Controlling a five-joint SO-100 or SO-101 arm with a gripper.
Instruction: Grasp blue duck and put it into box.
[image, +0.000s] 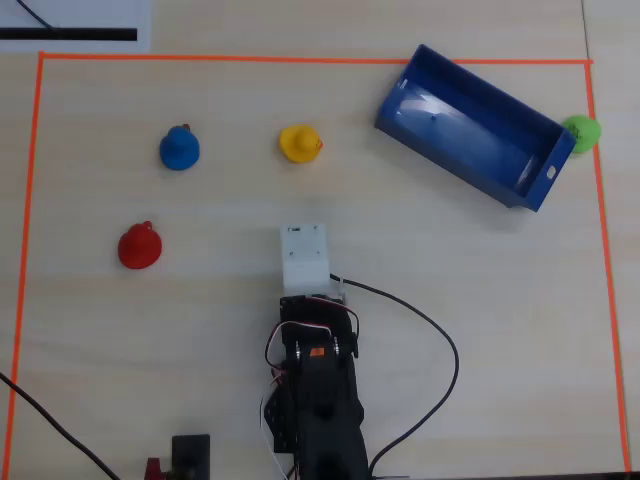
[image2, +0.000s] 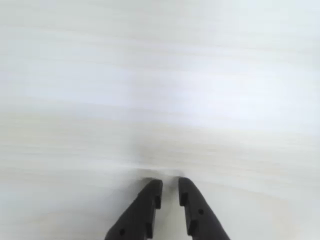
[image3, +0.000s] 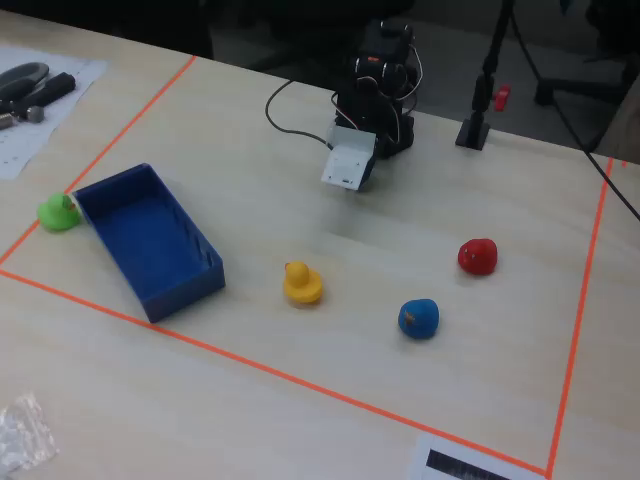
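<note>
The blue duck (image: 179, 148) sits on the pale wooden table at the upper left of the overhead view, and at the lower right in the fixed view (image3: 418, 318). The box (image: 470, 130), a dark blue bin, lies empty at an angle at the upper right; in the fixed view it is at the left (image3: 150, 240). My gripper (image2: 170, 182) points down at bare table near the arm's base, its black fingers close together with nothing between them. In the overhead view it is hidden under the white wrist block (image: 305, 255), far from the duck and the box.
A yellow duck (image: 300, 142) sits between the blue duck and the box. A red duck (image: 140, 246) sits below the blue duck. A green duck (image: 581, 132) rests against the box's far end. Orange tape (image: 300, 58) borders the work area. A black cable (image: 440, 340) loops right of the arm.
</note>
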